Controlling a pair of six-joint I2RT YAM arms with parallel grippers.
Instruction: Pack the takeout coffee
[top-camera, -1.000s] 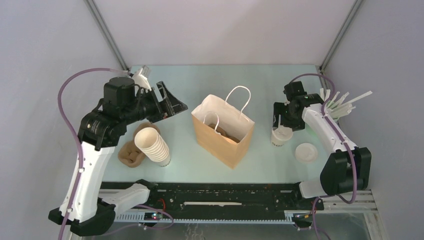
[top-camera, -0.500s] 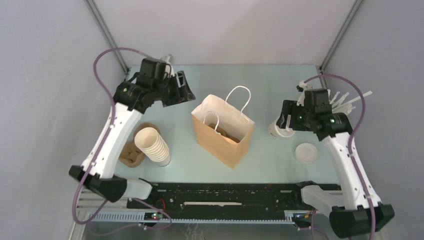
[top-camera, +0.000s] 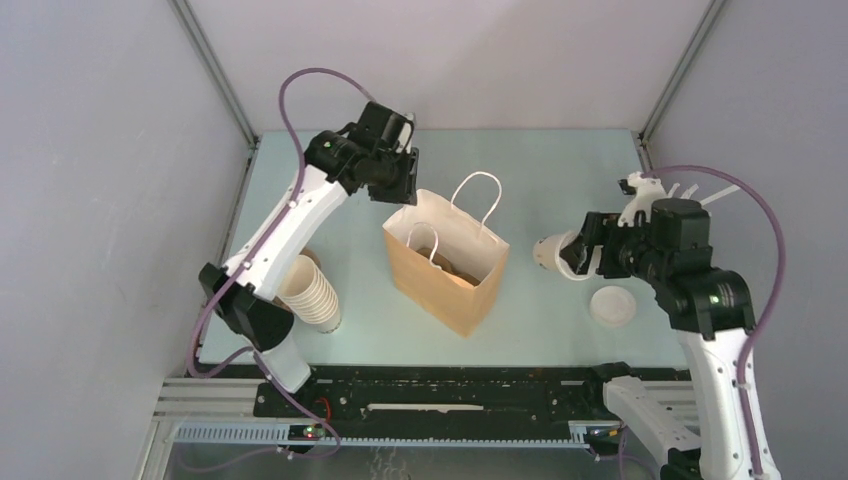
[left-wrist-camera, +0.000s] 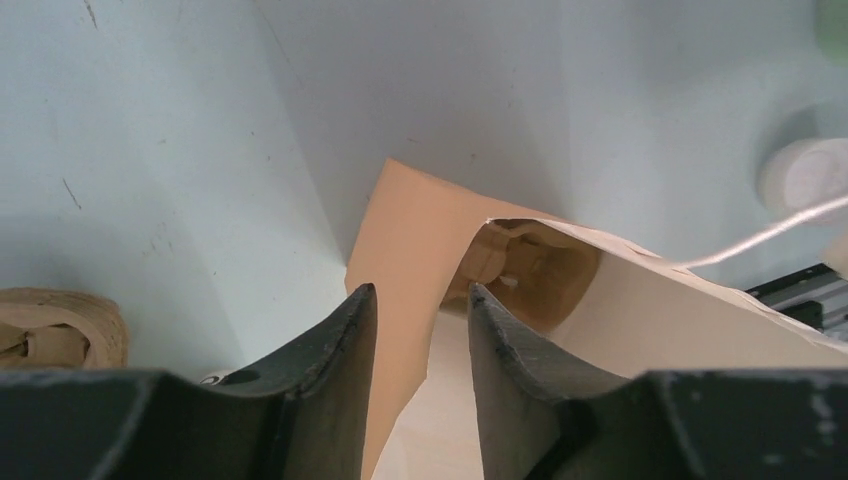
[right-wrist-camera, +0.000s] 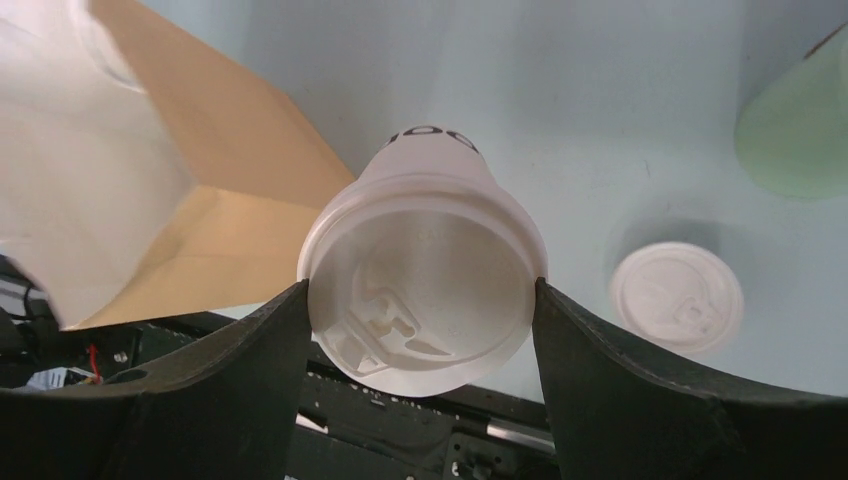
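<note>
My right claw (right-wrist-camera: 420, 292) is clamped on the takeout coffee (top-camera: 552, 251). The cup is tipped sideways and held off the table, just right of the paper bag (top-camera: 430, 285). My left claw (left-wrist-camera: 420, 294) stands narrowly apart astride the bag's far rim, not pinching it. I judge this is the carry to the bag. Next I should steady the rim, right the cup and lower it in.

Only one bit of print shows, barely legible.
Near the base of the takeout coffee cup (right-wrist-camera: 425, 260), a short curved row of dark characters resembles zeros; too cut off to read surely.
</note>
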